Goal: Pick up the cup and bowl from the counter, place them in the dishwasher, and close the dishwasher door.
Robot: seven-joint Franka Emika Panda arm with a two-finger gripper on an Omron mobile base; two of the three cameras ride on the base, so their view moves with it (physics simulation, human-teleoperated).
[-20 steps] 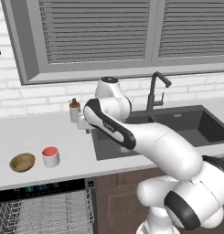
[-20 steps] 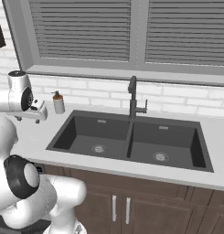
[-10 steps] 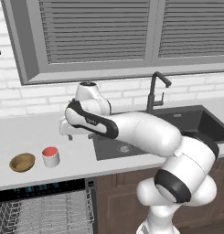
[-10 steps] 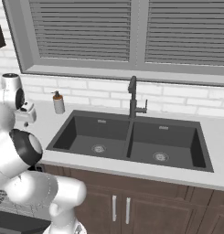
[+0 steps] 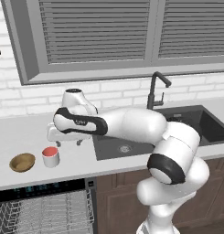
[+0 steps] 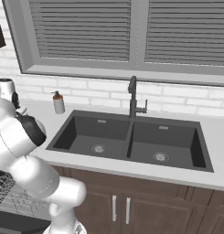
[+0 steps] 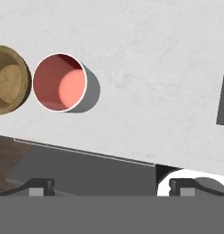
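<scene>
The white cup (image 5: 50, 156) with its red inside stands on the counter (image 5: 22, 132), and the brown bowl (image 5: 22, 162) sits just left of it. My gripper (image 5: 68, 142) hangs open and empty above the counter, a little right of and behind the cup. From the hand view I look down into the cup (image 7: 59, 82) and the bowl (image 7: 8, 86) at the upper left, with the gripper (image 7: 113, 185) at the bottom edge. The dishwasher (image 5: 40, 187) stands open under the counter, its wire rack (image 5: 45, 215) showing. A flat dark grey panel (image 7: 86, 167) below the counter edge looks like the lowered dishwasher door.
A dark double sink (image 6: 131, 141) with a black faucet (image 6: 133, 98) is set into the counter to the right. A brown soap dispenser (image 6: 58, 103) stands by the brick wall. Brown cabinet doors (image 6: 120, 208) run under the sink.
The arm has swung left from the sink side across the counter, and the open gripper now hangs near the cup. Cup and bowl have not moved.
</scene>
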